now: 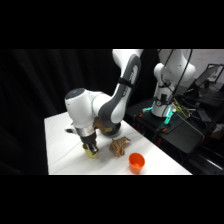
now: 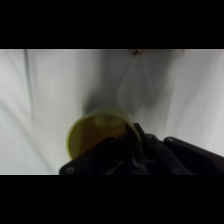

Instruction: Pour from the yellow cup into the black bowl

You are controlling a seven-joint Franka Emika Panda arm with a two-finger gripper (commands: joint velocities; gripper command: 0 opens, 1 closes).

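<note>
White cloth-covered table (image 1: 65, 145) fills the lower left of the side view, its surface rumpled into soft folds that also show in the wrist view. Over it bends the white Franka arm (image 1: 107, 102), its grey-jointed elbow low above the tabletop and its rounded wrist pointing straight down near the table's front edge. A second white robot (image 1: 167, 80) stands on dark equipment well behind the table at the upper right, with a green-lit patch near its foot. On the table just right of the arm's wrist lies a crumpled brown object (image 1: 120, 146), its nature hard to tell, and partly hidden behind the arm a dark brownish shape sits on the table, which I cannot identify. Nearer the front right corner stands a small orange plastic cup (image 1: 136, 162), upright with its mouth open upward, well apart from the arm. The black two-finger gripper (image 1: 91, 149) is down at the small plain yellow plastic cup (image 2: 95, 135), which stands upright on the cloth below the wrist, left of the brown object; in the wrist view the dark linkage covers the cup's near rim, and the jaws look clenched about the cup's wall.
</note>
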